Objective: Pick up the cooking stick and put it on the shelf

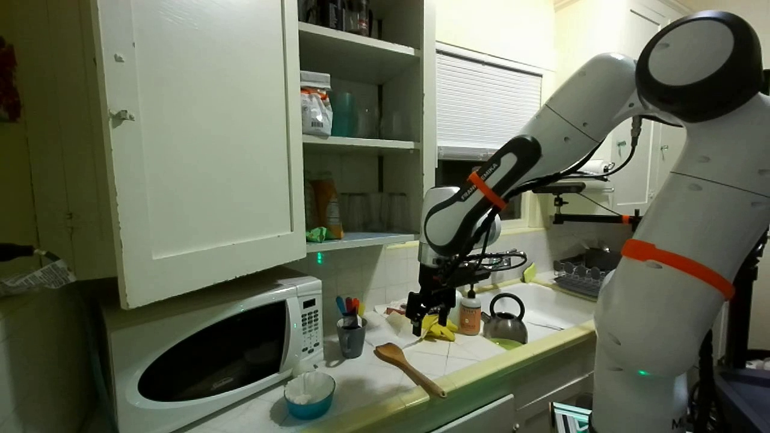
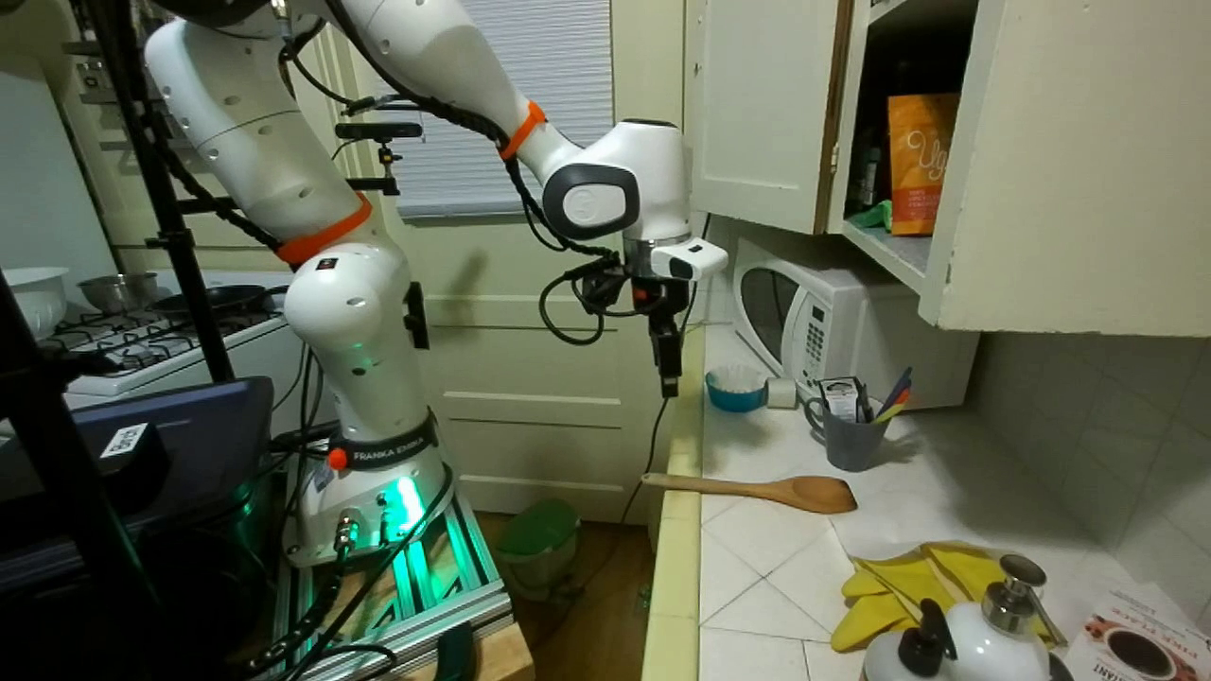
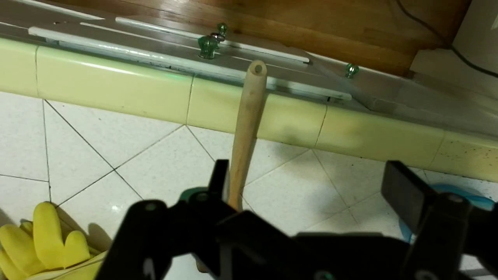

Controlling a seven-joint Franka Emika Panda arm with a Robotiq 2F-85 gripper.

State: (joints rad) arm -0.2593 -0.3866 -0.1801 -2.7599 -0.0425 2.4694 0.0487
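The cooking stick (image 1: 411,368) is light-brown wood and lies flat on the white tiled counter, its handle end over the yellow edge. It also shows in an exterior view (image 2: 757,489) and in the wrist view (image 3: 250,105), where the gripper hides most of its wide end. My gripper (image 1: 431,328) is open and empty, pointing down above the counter. In the wrist view the gripper's (image 3: 307,181) left finger appears right beside the handle, which lies below. The shelf (image 1: 364,240) is the cupboard's lowest white board; it also shows in an exterior view (image 2: 891,250).
The shelf holds an orange bag (image 2: 920,165), a green packet (image 1: 317,234) and glasses. An open cupboard door (image 1: 207,132) hangs above the microwave (image 1: 307,325). A blue bowl (image 1: 310,409), grey mug (image 1: 352,341), yellow gloves (image 2: 880,596), soap bottle (image 1: 470,317) and kettle (image 1: 505,328) stand around.
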